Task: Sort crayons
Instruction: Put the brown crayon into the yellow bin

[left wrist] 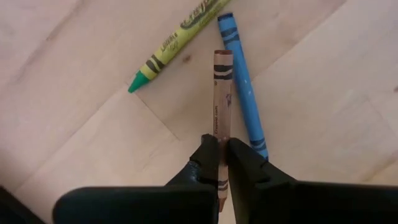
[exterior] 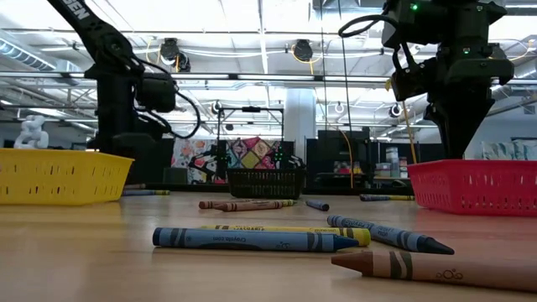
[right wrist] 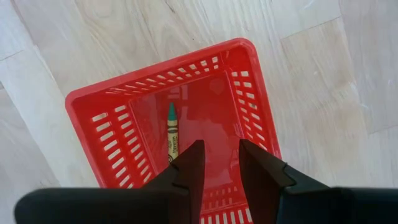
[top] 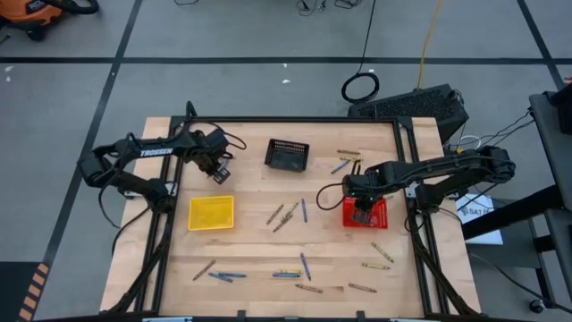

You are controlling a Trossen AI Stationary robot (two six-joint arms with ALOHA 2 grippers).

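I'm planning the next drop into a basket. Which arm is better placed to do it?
Left. The left gripper is shut on a brown crayon. The right gripper hangs open over the red basket, holding nothing.

right hand (top: 362, 215) over red basket (top: 379, 217) | crayons (top: 286, 215) scattered

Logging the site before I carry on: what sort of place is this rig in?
Probably a robotics lab or workshop hall: open ceiling with pipes and ducts, taped lines on grey floor, and a framed wooden table strewn with crayons.
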